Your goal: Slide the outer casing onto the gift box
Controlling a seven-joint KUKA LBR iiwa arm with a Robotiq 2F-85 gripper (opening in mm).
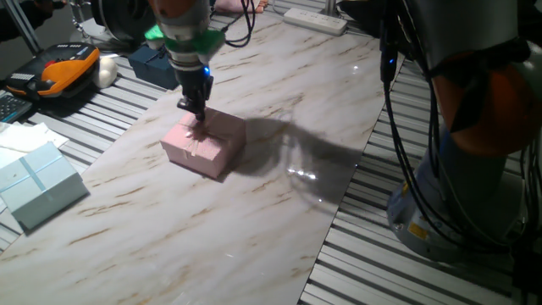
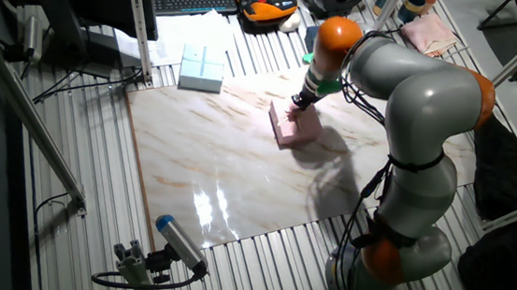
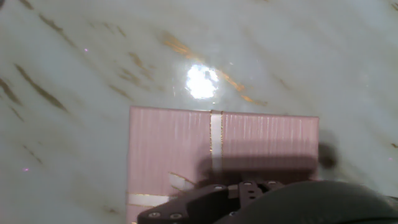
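Note:
The outer casing [image 1: 209, 142] is a pale pink square box with a pale ribbon cross. It sits flat on the marble board [image 1: 254, 229] and also shows in the other fixed view [image 2: 295, 129] and the hand view [image 3: 267, 134]. Part of its small bow [image 3: 179, 183] shows beside the fingers. My gripper [image 1: 194, 112] stands straight above the casing with its fingertips together on the top near the ribbon cross. It also shows in the other fixed view [image 2: 300, 100] and the hand view [image 3: 239, 198]. The inner gift box with the darker rim is not visible in any view.
A pale blue-green ribboned box [image 1: 38, 182] lies off the board's left edge on the slatted table. A navy box [image 1: 157, 63] sits behind the arm. An orange-black device [image 1: 68, 69] and a white power strip [image 1: 315, 19] lie farther back.

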